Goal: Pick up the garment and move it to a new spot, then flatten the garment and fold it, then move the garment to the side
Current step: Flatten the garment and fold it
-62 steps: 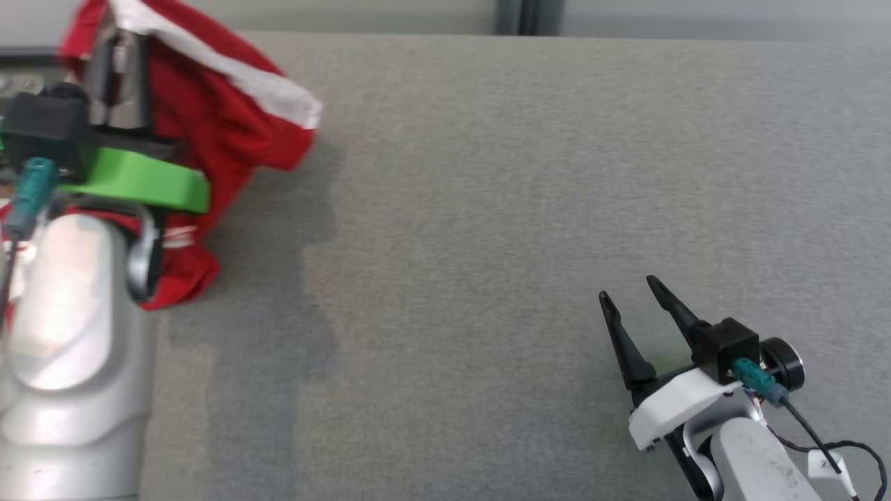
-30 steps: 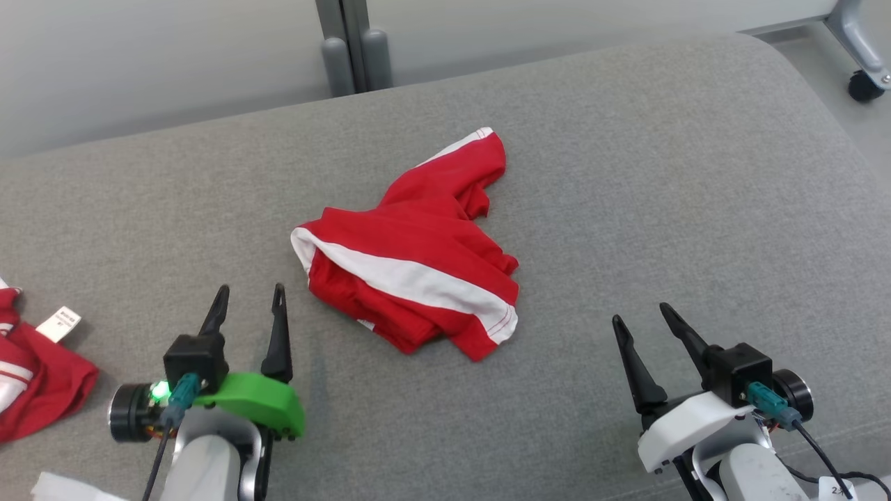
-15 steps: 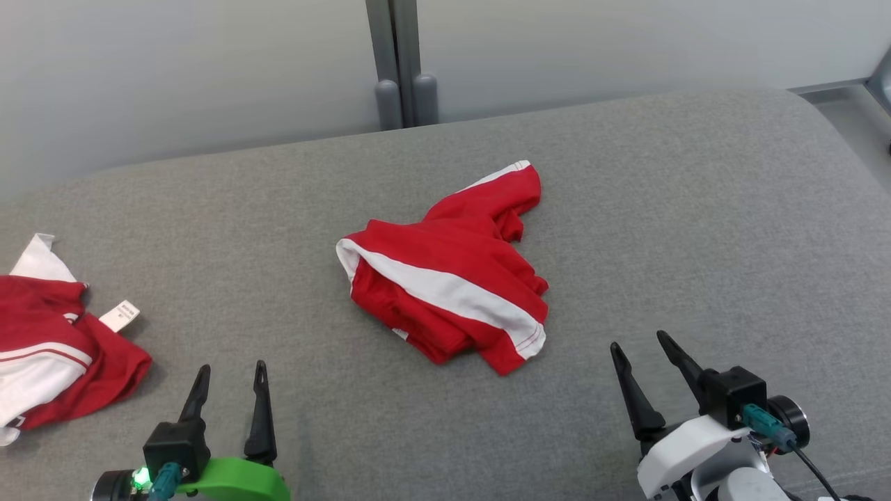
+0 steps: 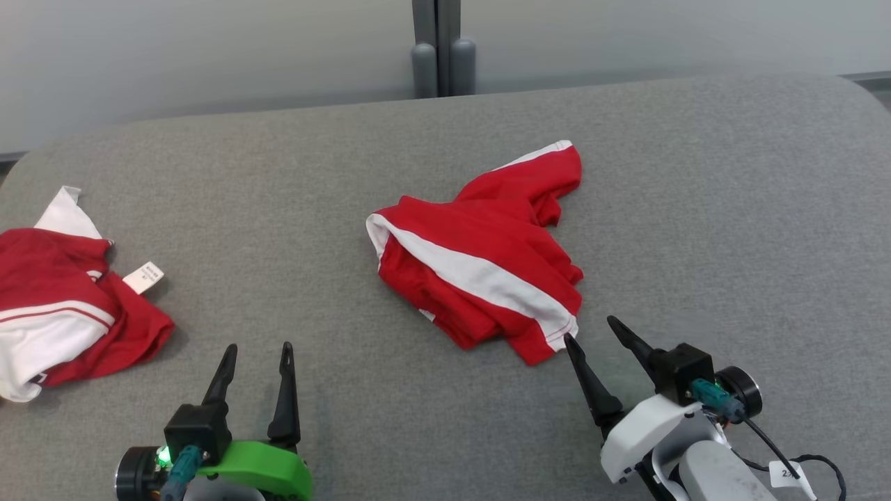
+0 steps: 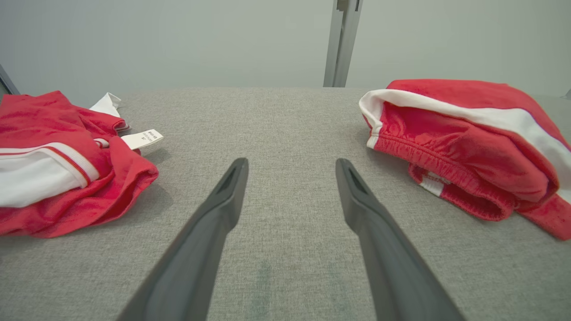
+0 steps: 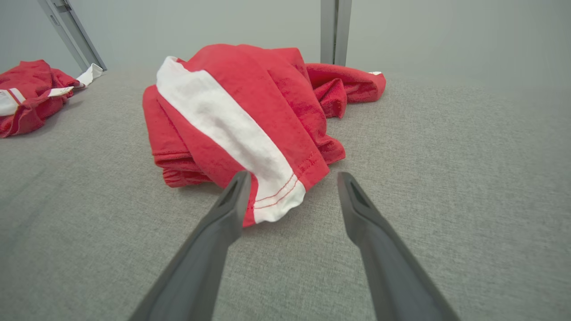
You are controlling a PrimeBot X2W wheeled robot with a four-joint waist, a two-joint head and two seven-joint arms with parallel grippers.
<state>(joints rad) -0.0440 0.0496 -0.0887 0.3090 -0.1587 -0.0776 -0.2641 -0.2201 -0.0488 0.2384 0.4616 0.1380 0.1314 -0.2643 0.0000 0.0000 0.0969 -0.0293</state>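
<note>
The crumpled red garment with a white stripe (image 4: 480, 264) lies near the middle of the grey fabric table (image 4: 731, 209). The right gripper (image 4: 590, 328), released and empty, points at its near hem (image 6: 276, 205). The left gripper (image 4: 258, 346) is released too. Flattening seems in hand: pinch that hem and pull outward.

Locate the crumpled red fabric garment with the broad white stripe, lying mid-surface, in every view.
Head view: the crumpled red fabric garment with the broad white stripe lies at the centre of the grey fabric surface.
Left wrist view: it sits at the right edge.
Right wrist view: it lies at upper centre.
Shared landmark: the grey upright metal post behind it, at top centre in each view.
</note>
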